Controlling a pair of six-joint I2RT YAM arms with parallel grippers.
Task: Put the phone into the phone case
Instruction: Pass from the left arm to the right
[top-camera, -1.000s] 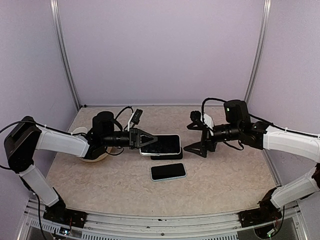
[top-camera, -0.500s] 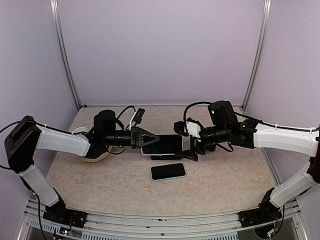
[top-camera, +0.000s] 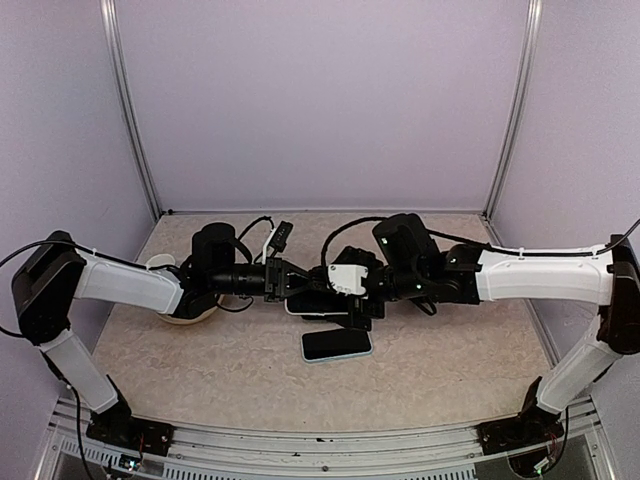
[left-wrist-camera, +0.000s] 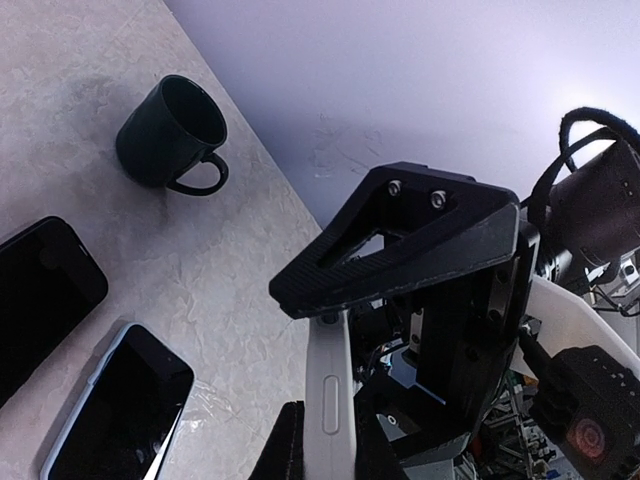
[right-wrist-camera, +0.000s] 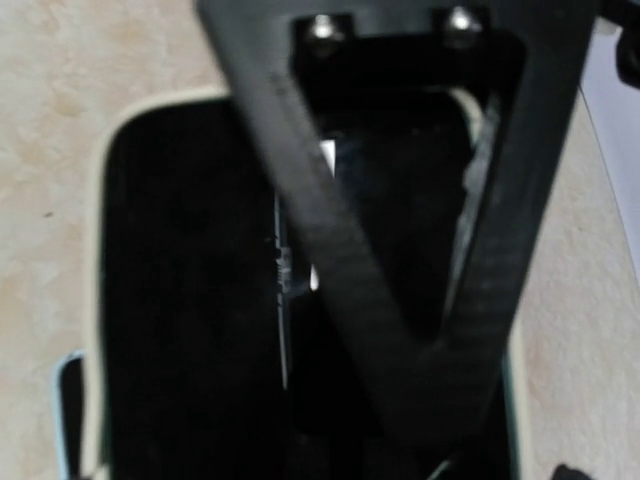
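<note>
My left gripper (top-camera: 290, 285) is shut on the edge of a white-rimmed phone case (left-wrist-camera: 330, 390) and holds it face up above the table. In the right wrist view its face (right-wrist-camera: 170, 300) is dark inside a cream rim. My right gripper (top-camera: 330, 298) is open at the case's far end, with one finger (left-wrist-camera: 400, 240) over the rim. A bare black phone (left-wrist-camera: 40, 290) lies flat on the table below, partly hidden by the held case in the top view.
A dark-screened phone in a light-blue case (top-camera: 337, 343) lies just in front of the grippers and also shows in the left wrist view (left-wrist-camera: 120, 410). A black mug (left-wrist-camera: 170, 125) stands further off. A pale round object (top-camera: 160, 266) sits under my left arm.
My right gripper has swept left from the right side of the table to the far end of the held case. My left gripper has stayed almost still with the case.
</note>
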